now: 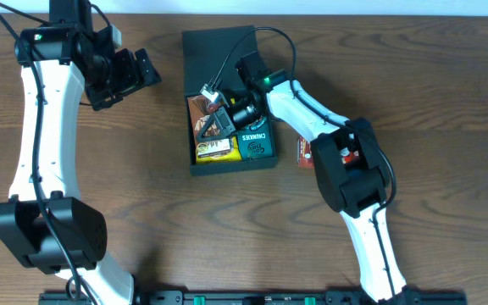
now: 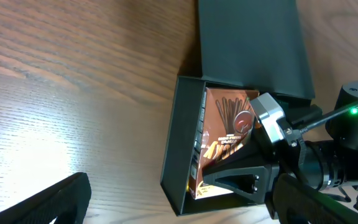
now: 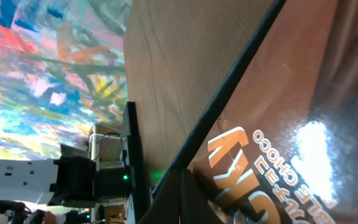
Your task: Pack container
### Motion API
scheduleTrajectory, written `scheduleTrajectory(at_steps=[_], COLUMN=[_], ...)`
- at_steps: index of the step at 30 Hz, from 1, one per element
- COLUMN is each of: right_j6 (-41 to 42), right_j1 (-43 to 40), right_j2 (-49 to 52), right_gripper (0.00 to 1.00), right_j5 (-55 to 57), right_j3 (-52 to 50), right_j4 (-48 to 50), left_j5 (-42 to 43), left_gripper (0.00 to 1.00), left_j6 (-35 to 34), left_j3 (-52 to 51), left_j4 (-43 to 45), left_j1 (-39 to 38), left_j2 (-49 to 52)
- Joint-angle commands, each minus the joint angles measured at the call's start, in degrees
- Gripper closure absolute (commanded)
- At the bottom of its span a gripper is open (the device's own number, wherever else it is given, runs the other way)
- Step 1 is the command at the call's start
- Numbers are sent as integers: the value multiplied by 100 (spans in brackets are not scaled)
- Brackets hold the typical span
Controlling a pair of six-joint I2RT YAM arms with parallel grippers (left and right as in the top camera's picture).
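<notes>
The container (image 1: 231, 166) is a dark, shallow box with its flap lid (image 1: 219, 49) laid open at the far side. Inside lie a brown chocolate-stick box (image 1: 202, 112), a yellow packet (image 1: 214, 151) and a small teal carton (image 1: 257, 141). My right gripper (image 1: 213, 127) is shut, its tips down on the brown box (image 3: 278, 124) close to the container's left wall (image 2: 182, 143). The joined fingertips (image 3: 194, 199) rest against the box's printed face. My left gripper (image 1: 130, 72) hangs open and empty over the table, left of the container; its fingers (image 2: 48, 202) frame the left wrist view.
A red snack packet (image 1: 304, 151) lies on the table just right of the container, partly under my right arm (image 1: 350, 161). The brown wooden table (image 1: 142, 195) extends on all sides. A cable (image 1: 265, 38) loops over the open lid.
</notes>
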Motion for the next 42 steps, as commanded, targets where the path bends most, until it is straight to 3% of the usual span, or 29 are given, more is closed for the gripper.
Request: scheduleTrajectory(at_steps=[1, 16, 25, 30, 34, 38, 39, 42], right_j6=[44, 275, 260, -103, -1241, -1993, -2024, -2170], right_j1=[-15, -59, -258, -988, -1799, -2124, -2144, -2142], right_j2=[260, 144, -678, -1300, -1749, -2181, -2271, -2498], right_gripper=[99, 98, 99, 98, 98, 97, 90, 54], right_j5=[535, -597, -573, 935, 3261, 4721, 5064, 5661], right_j3=[-57, 308, 546, 546, 546, 546, 544, 476], right_j4=[-4, -17, -153, -879, -2334, -2979, -3005, -3084], left_j5=[44, 37, 0, -2, -2, -4, -4, -4], left_gripper=[5, 5, 5, 5, 5, 5, 5, 5], left_j6=[-20, -17, 2, 7, 48, 70, 68, 76], left_j3=[-44, -44, -44, -44, -44, -44, -44, -44], left_j4=[-22, -17, 22, 57, 109, 166, 173, 170], left_j1=[13, 13, 13, 13, 13, 13, 13, 13], left_j2=[0, 0, 0, 0, 0, 0, 0, 0])
